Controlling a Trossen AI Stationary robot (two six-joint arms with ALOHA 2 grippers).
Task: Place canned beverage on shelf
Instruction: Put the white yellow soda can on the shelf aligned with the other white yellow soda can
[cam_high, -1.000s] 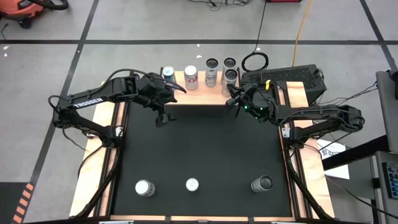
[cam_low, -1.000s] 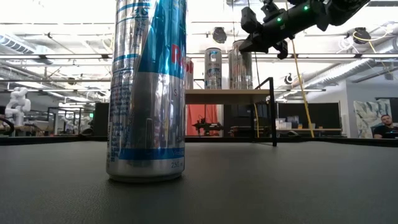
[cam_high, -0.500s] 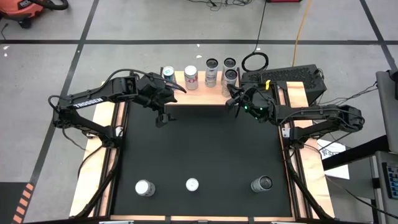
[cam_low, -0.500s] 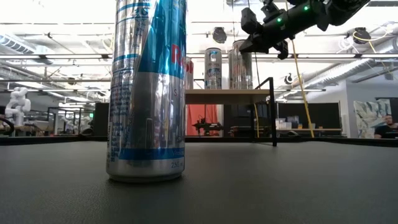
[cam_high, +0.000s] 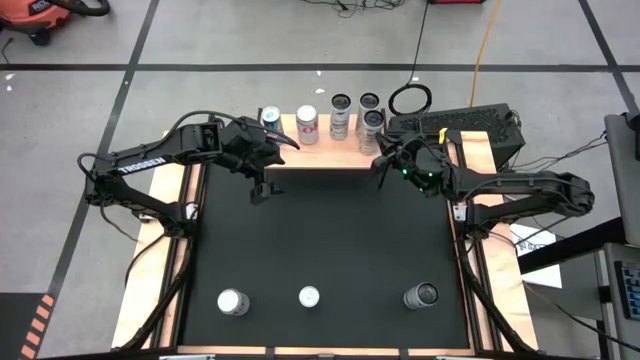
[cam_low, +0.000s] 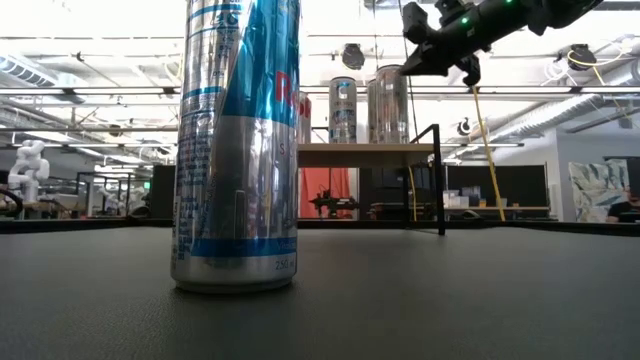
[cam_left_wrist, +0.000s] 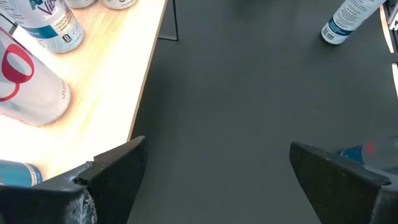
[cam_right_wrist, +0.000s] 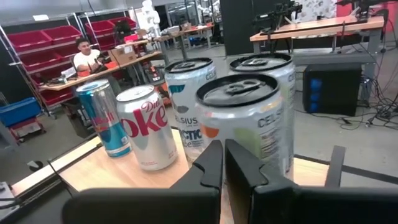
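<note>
The shelf (cam_high: 318, 150) is standing at the far edge of the black surface (cam_high: 320, 240), and everything here is easiest placed against it. Five cans are sitting on its pale top: a slim blue can (cam_high: 270, 118) near the left end, a silver-and-red cola can (cam_high: 307, 125) beside it, then three grey cans (cam_high: 368, 122) clustered toward the right end. From the low camera, a tall blue-and-silver can (cam_low: 238, 150) on the near side of the surface is filling the foreground and hiding the shelf's left half; only the right part of the top (cam_low: 365, 148) and one black leg are showing past it, with two cans on top.

The right pincer (cam_high: 380, 160) is hovering just in front of the shelf's right end, its fingers clenched together on nothing, pointing at the grey cluster (cam_right_wrist: 245, 118). The left pincer (cam_high: 262, 180) is hanging over the shelf's left front corner, its fingers (cam_left_wrist: 115, 171) spread wide and released, their bases cut off by the frame edge.

Three more cans (cam_high: 309, 297) are standing in a row well away from the shelf, along the surface's near side; from above only their lids are readable.
</note>
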